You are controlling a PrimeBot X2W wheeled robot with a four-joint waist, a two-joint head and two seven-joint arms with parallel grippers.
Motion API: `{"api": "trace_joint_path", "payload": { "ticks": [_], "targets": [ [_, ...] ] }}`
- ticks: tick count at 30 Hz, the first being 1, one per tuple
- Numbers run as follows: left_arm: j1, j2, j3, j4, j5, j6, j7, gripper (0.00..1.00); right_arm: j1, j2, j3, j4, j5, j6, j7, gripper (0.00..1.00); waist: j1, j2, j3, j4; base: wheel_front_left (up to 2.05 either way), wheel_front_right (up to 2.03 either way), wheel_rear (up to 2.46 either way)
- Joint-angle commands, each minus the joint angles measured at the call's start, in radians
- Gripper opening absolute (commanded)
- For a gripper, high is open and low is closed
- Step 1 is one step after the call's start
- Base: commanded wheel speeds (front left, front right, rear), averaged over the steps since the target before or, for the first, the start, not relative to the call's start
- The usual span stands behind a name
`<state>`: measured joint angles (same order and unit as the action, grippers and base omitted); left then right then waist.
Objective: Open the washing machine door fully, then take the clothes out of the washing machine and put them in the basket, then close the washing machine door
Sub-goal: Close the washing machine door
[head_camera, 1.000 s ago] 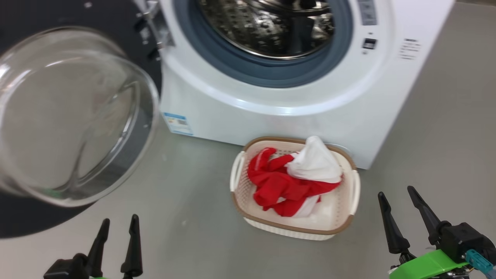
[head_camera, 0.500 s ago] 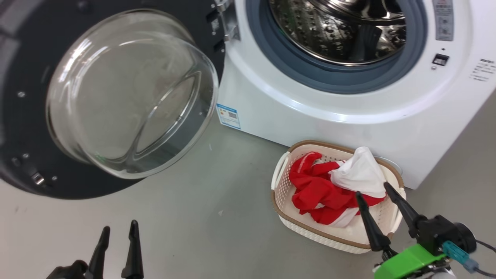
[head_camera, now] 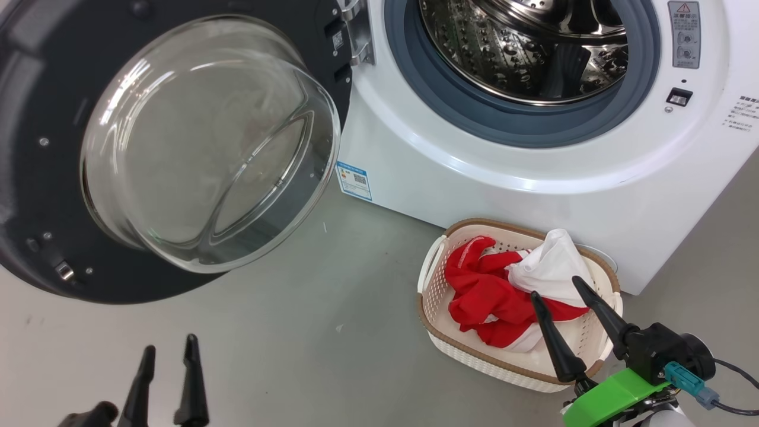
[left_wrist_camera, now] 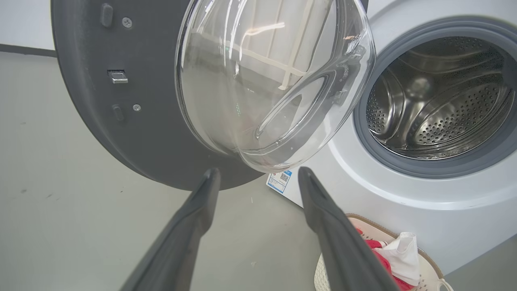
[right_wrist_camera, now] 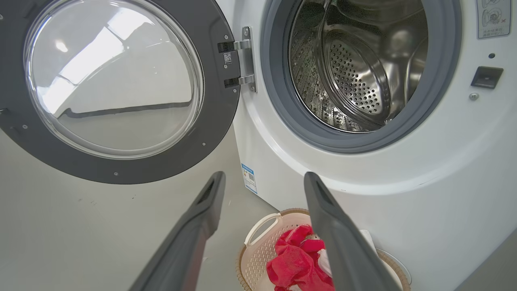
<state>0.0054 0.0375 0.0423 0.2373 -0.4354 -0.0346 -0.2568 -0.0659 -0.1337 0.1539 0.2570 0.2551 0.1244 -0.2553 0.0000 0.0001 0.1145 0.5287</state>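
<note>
The left gripper [head_camera: 169, 344] and right gripper [head_camera: 554, 287] both had jaws apart. One basket [head_camera: 433, 320] with red and white clothes [head_camera: 480, 296] sat near the right jaws; one open washing machine door [head_camera: 35, 89] stood ahead of the left jaws.

A: Where is the washing machine door [head_camera: 35, 237]?
B: Swung out to the left of the washing machine [head_camera: 533, 196], hinged just left of the drum [head_camera: 522, 53], hanging above the floor [head_camera: 308, 356].
A: And the basket [head_camera: 431, 296]?
B: On the floor, just before the machine's front, below the drum. The clothes [head_camera: 483, 296] lie in it.
A: The claws?
B: The left claw [head_camera: 169, 345] is before the door; the right claw [head_camera: 554, 287] is at the basket's near right side, well apart from the left.
</note>
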Motion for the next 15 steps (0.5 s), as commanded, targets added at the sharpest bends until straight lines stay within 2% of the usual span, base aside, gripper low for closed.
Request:
{"api": "trace_joint_path", "payload": {
  "ticks": [1,2,3,4,8,10,12,15],
  "targets": [
    [-0.009,0.013,0.039,-0.031,-0.006,0.000,-0.005,1.00,-0.030,-0.008,0.025,-0.022,0.009,0.006,-0.006,1.00,0.0000,-0.0001,-0.002,-0.001,0.00,0.00,0.00],
    [-0.012,0.013,0.045,-0.038,-0.015,-0.006,-0.005,0.65,-0.028,-0.006,0.025,-0.024,0.010,0.006,-0.006,1.00,0.0000,-0.0001,-0.004,-0.002,0.00,0.00,0.00],
    [-0.018,0.013,0.055,-0.047,-0.022,-0.013,-0.005,0.20,-0.025,-0.004,0.024,-0.026,0.011,0.006,-0.006,1.00,0.0000,-0.0001,-0.004,-0.002,0.00,0.00,0.00],
    [-0.026,0.013,0.066,-0.060,-0.019,-0.021,-0.005,0.00,-0.022,-0.002,0.022,-0.028,0.011,0.006,-0.006,1.00,0.0000,-0.0001,-0.004,-0.003,0.00,0.00,0.00],
    [-0.110,0.013,0.182,-0.183,-0.019,-0.065,-0.005,0.00,-0.009,0.003,0.011,-0.036,0.006,0.006,-0.006,1.00,0.0000,-0.0001,0.004,-0.003,0.00,0.00,0.00],
    [-0.160,0.019,0.238,-0.254,0.025,-0.081,-0.005,0.00,-0.005,0.005,0.006,-0.039,0.003,0.006,-0.006,1.00,0.0000,-0.0001,0.008,-0.003,0.00,0.00,0.00],
    [-0.214,0.037,0.289,-0.306,0.046,-0.090,-0.005,0.00,0.000,0.007,0.002,-0.042,0.000,0.006,-0.006,1.00,0.0000,-0.0001,0.013,-0.003,0.00,0.00,0.00],
    [-0.305,0.093,0.345,-0.322,0.036,-0.095,-0.005,0.00,0.006,0.010,-0.005,-0.046,-0.003,0.006,-0.006,1.00,0.0000,-0.0001,0.022,-0.004,0.00,0.00,0.00]
  ]
}}
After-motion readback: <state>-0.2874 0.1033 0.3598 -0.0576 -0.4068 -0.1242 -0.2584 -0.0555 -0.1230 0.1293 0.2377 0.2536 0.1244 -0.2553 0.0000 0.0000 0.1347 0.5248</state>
